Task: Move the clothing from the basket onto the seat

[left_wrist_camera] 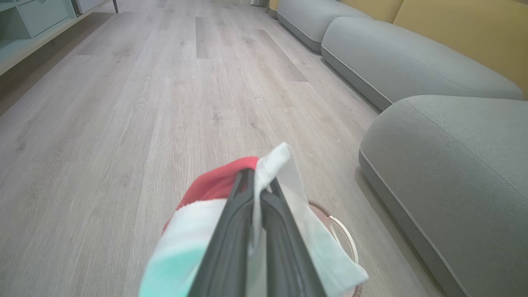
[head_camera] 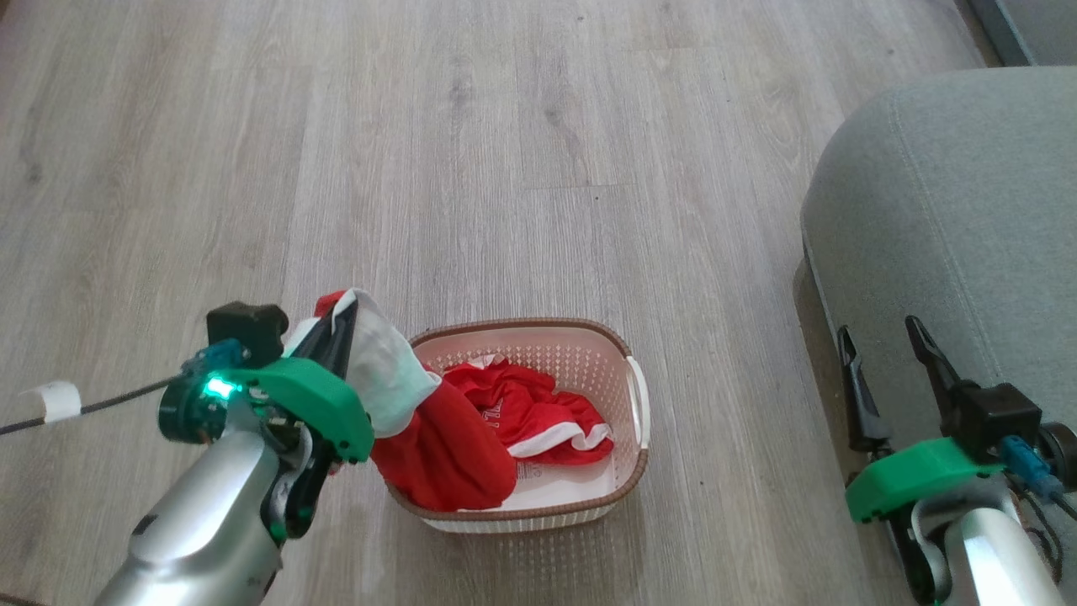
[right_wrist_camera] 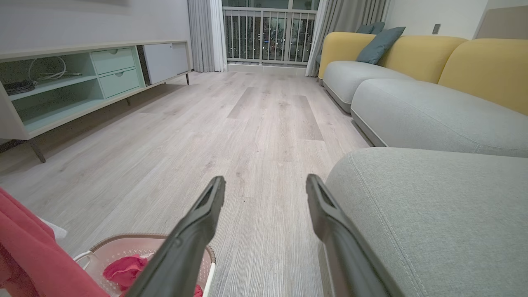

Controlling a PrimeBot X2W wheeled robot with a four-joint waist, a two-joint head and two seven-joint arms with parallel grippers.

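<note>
Head view: left gripper point(head_camera: 345, 316) sits just left of basket point(head_camera: 522, 323), above its left rim. Fingers pressed together on red and white garment point(head_camera: 446, 459). Garment hangs down, its lower red part draped over basket's left rim and into inside. More red clothing point(head_camera: 538, 412) with white trim lies crumpled inside basket. Well right of basket, right gripper point(head_camera: 879, 332) with fingers spread wide, nothing between them. Further right of basket, apart from it, grey-green seat point(head_camera: 968, 194). Beyond basket, pale wood floor point(head_camera: 505, 168).
</note>
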